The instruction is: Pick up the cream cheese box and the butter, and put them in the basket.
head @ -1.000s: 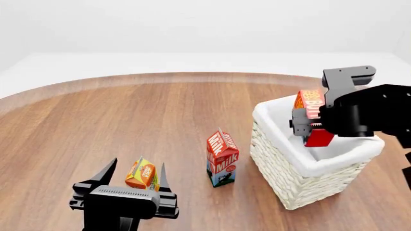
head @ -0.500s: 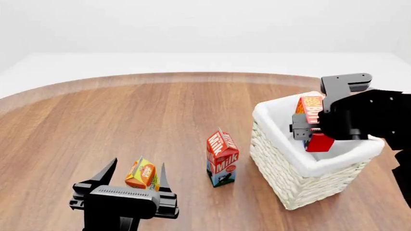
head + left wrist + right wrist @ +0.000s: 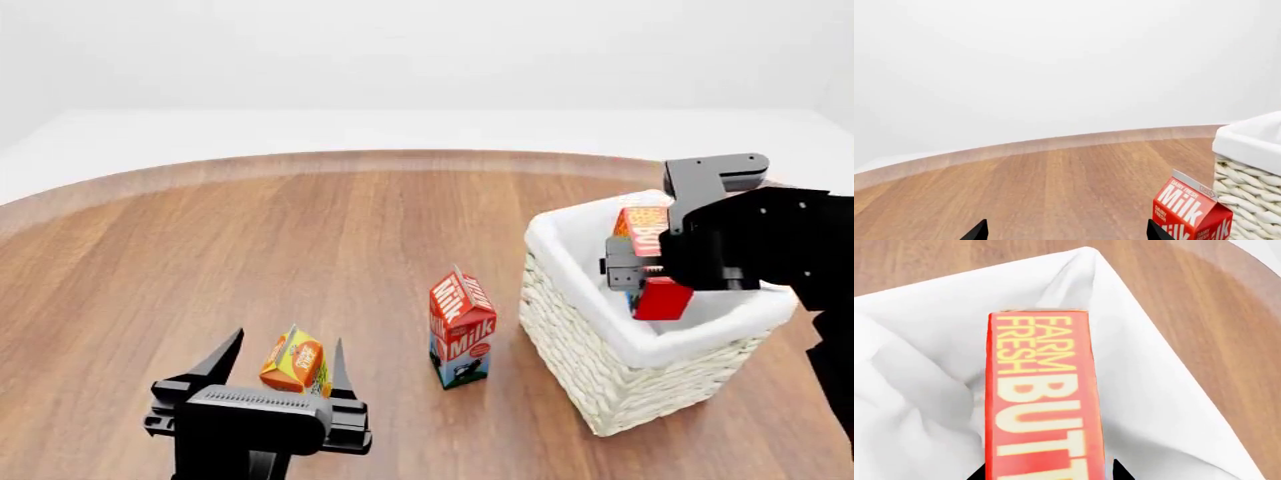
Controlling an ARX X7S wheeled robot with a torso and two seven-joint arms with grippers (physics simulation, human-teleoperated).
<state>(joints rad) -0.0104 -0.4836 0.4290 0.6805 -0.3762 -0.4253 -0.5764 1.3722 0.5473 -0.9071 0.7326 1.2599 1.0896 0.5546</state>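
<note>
The butter (image 3: pixel 647 240), a red-orange box with yellow lettering, stands on end inside the basket (image 3: pixel 627 385), a white wicker one with a cloth liner. My right gripper (image 3: pixel 641 275) is shut on it from above. In the right wrist view the butter (image 3: pixel 1041 390) fills the gap between both black fingertips over the liner (image 3: pixel 921 340). My left gripper (image 3: pixel 274 365) stays open low at the front left, its fingertips (image 3: pixel 977 231) wide apart with nothing between them. The cream cheese box is out of view.
A red-and-white milk carton (image 3: pixel 462 328) stands just left of the basket and also appears in the left wrist view (image 3: pixel 1191 212) beside the wicker wall (image 3: pixel 1254 170). An orange juice carton (image 3: pixel 296 362) sits by my left gripper. The round wooden table (image 3: pixel 267 240) curves away behind.
My right gripper has come down with the butter, lowering it deeper into the basket. The left arm, milk carton and juice carton have not moved.
</note>
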